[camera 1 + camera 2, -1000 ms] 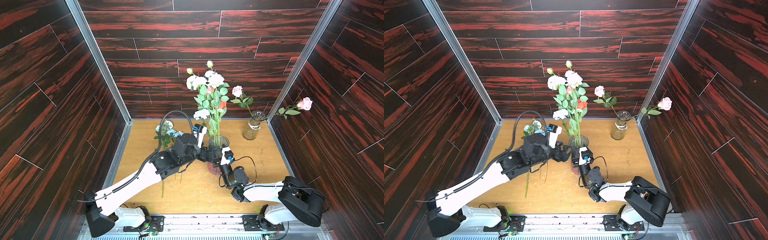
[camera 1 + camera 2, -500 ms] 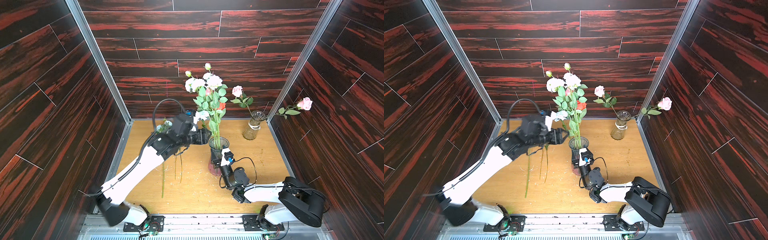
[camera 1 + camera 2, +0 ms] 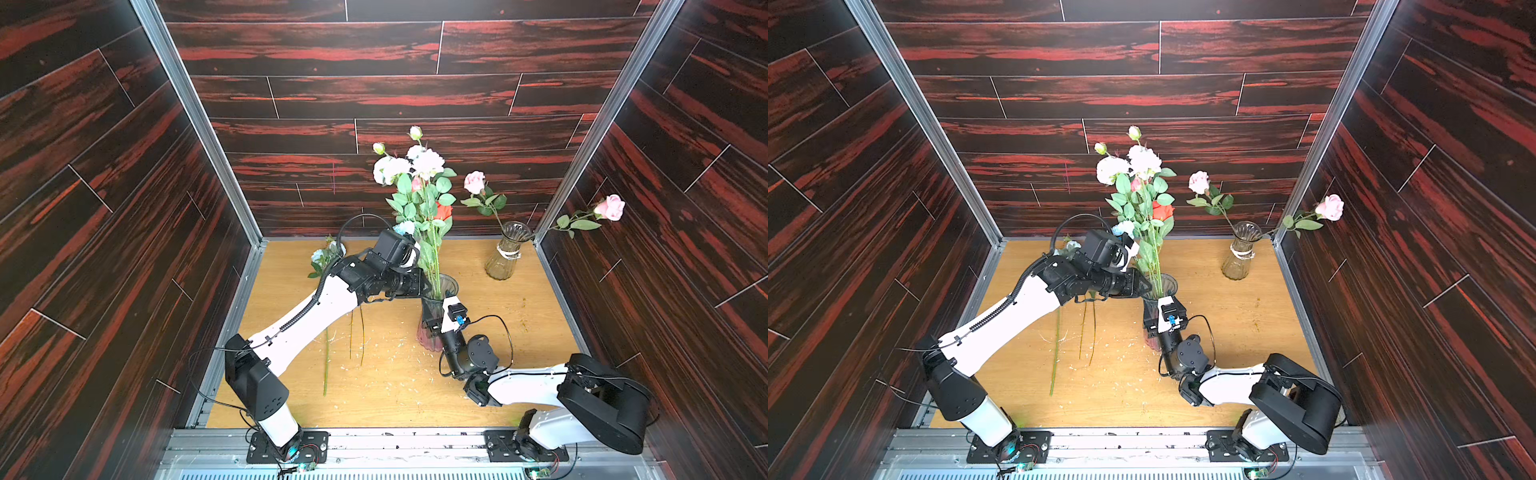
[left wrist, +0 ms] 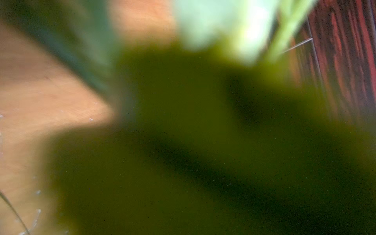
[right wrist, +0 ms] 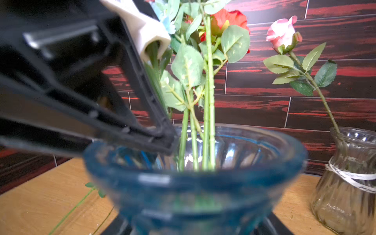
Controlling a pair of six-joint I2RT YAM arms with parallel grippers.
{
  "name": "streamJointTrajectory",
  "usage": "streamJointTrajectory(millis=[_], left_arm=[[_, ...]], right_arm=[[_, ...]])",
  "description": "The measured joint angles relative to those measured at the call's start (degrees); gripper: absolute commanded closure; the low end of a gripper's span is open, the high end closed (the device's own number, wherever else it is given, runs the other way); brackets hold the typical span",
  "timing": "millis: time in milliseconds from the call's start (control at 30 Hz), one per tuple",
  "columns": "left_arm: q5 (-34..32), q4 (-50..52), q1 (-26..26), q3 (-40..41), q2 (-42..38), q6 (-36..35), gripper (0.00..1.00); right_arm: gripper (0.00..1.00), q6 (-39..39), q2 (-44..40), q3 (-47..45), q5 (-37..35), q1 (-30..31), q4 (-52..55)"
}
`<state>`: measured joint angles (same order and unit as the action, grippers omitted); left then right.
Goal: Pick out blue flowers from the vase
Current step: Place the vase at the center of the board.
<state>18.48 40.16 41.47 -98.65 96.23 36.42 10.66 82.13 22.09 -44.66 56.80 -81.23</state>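
The blue-tinted glass vase (image 3: 441, 286) (image 5: 195, 183) stands mid-table holding pale blue-white flowers (image 3: 424, 164) (image 3: 1127, 164) and a red rose (image 3: 442, 211). My right gripper (image 3: 432, 328) (image 3: 1152, 328) is shut on the vase just below its rim. My left gripper (image 3: 422, 284) (image 3: 1142, 286) (image 5: 168, 142) reaches over the rim from the left. Its tips are drawn together against the stalks, on the stalk of a small blue bloom (image 3: 405, 227) (image 5: 162, 12). Green leaves block the left wrist view. More blue flowers (image 3: 328, 253) lie on the table at the left.
A clear glass vase (image 3: 505, 253) (image 5: 350, 183) at the back right holds two pink roses (image 3: 474, 181) (image 3: 610, 207). Loose green stalks (image 3: 326, 365) and pale crumbs lie on the wooden table (image 3: 519, 374). Dark panelled walls close in on three sides.
My left arm lowered and swung, and its tips now sit at the vase mouth. Its jaws have come together from wide open. The right arm and vase have not moved.
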Motion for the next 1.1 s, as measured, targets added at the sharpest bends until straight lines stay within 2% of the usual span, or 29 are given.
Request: streamJointTrajectory(millis=[67,200,233,300,367,467,567,833,1000,1100], left_arm=[[-0.48,0.66,-0.61,-0.28,0.17,1.05,1.0],[-0.92,1.27,-0.61,-0.26,0.39,0.68,1.0],[-0.92,1.29,-0.61,-0.28,0.39,0.57,1.0],[-1.01,1.44,-0.61,-0.35,0.39,0.42,1.0],[-1.22,1.7,-0.61,-0.37,0.39,0.17,1.0],[-1.77,2.89,-0.59,-1.29,0.74,-0.37,1.0],[-3.3,5.03,-0.44,-3.08,1.64,-1.62,1.0],[-6.99,6.51,0.15,-2.56,2.86,-7.58,1.0],[-9.66,5.07,-0.37,0.68,3.13,-9.05,1.0],[-11.96,4.85,-1.16,2.32,3.61,-10.1,1.0]], right_arm=[[1.0,2.47,0.02,0.0,0.04,0.11,0.79],[0.99,3.37,0.04,0.0,0.09,0.11,1.42],[0.95,3.39,0.04,0.0,0.04,0.11,1.4],[0.81,3.39,0.13,0.0,0.04,0.13,1.36],[0.6,3.28,0.2,0.0,0.09,0.15,1.36],[0.37,2.71,0.17,0.0,0.39,0.15,1.53],[0.24,0.87,-0.44,-0.26,0.96,0.15,2.64],[0.1,-7.19,-7.72,-3.34,6.43,0.35,9.99],[0.07,-9.46,-10.88,-5.09,8.39,0.5,14.16],[0.06,-10.69,-14.47,-6.05,7.85,0.57,13.05]])
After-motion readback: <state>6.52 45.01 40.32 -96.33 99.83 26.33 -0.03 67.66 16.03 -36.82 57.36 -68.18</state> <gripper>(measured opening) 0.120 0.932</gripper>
